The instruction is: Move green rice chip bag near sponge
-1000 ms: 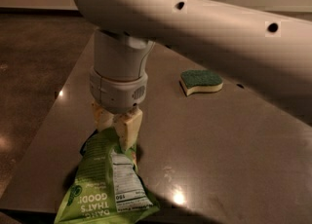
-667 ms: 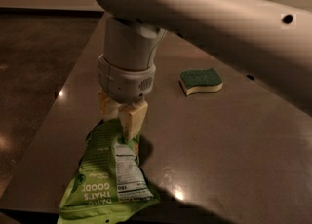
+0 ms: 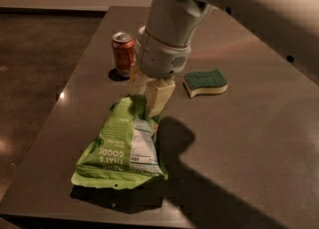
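Observation:
The green rice chip bag (image 3: 123, 146) is a large lime-green bag with a white label, hanging tilted with its lower end near the table's front left. My gripper (image 3: 144, 101) is shut on the bag's top edge and holds it up. The sponge (image 3: 205, 82), dark green over pale yellow, lies on the table to the right of the gripper, a short gap away from the bag.
A red soda can (image 3: 123, 54) stands upright on the dark table (image 3: 249, 143) just behind and left of the gripper. The table's front edge runs close under the bag. The arm's shadow falls across the table's front right. Dark floor lies to the left.
The gripper has lifted and carried the bag's top end up and to the right, toward the sponge. The red can has come into view behind the gripper.

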Tool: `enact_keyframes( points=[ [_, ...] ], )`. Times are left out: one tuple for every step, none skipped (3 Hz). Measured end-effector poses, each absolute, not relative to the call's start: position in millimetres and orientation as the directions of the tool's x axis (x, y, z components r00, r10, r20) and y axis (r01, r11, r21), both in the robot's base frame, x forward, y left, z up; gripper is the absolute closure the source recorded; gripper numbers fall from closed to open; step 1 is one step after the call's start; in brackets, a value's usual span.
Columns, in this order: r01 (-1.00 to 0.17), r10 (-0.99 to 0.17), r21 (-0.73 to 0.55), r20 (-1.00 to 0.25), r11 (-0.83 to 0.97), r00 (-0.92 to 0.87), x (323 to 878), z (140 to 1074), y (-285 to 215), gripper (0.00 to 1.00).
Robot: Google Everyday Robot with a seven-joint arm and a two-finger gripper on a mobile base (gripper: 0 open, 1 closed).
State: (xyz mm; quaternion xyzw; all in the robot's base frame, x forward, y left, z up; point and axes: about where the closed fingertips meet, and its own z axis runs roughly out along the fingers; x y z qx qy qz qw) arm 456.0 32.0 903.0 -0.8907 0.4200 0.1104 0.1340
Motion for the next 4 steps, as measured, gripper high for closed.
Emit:
enact_keyframes(
  points=[
    [-0.843,-0.773,-0.165,-0.338,-0.512,0.536,482.4,909.9,-3.1,1.0],
    [-0.885,-0.812,-0.173,-0.351,-0.433,0.466,502.8,911.2,-40.8,1.0],
    [-0.915,-0.843,-0.176,-0.356,-0.364,0.403,518.4,909.7,-79.8,1.0],
    [-0.939,-0.871,-0.176,-0.354,-0.295,0.34,530.9,907.3,-120.4,1.0]
  ],
)
